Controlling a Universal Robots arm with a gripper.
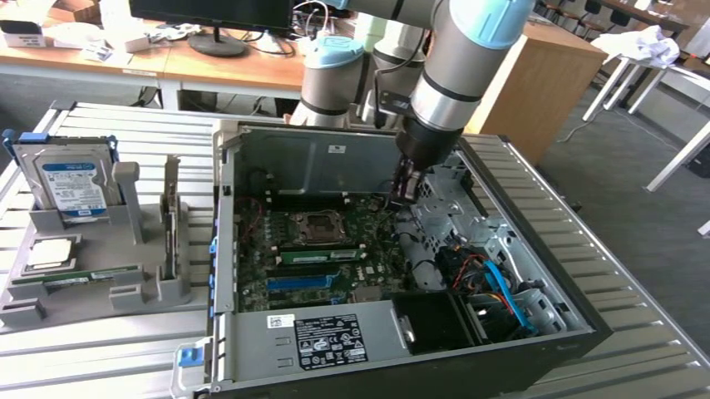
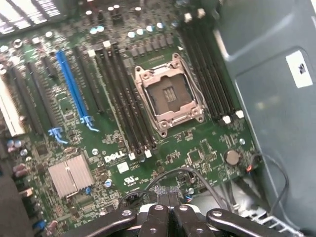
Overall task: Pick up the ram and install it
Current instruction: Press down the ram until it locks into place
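One robot arm reaches down into the open black computer case (image 1: 533, 249), and its black gripper (image 1: 406, 189) hangs above the green motherboard (image 2: 163, 143) with the fingers pressed together, holding nothing. A long thin green ram stick (image 1: 318, 255) lies in a slot just below the square silver processor socket (image 2: 169, 95) in the exterior view. On the grey plastic holder (image 1: 133, 287), at the exterior view's left, stands a silver hard drive with blue-white label (image 1: 73, 184).
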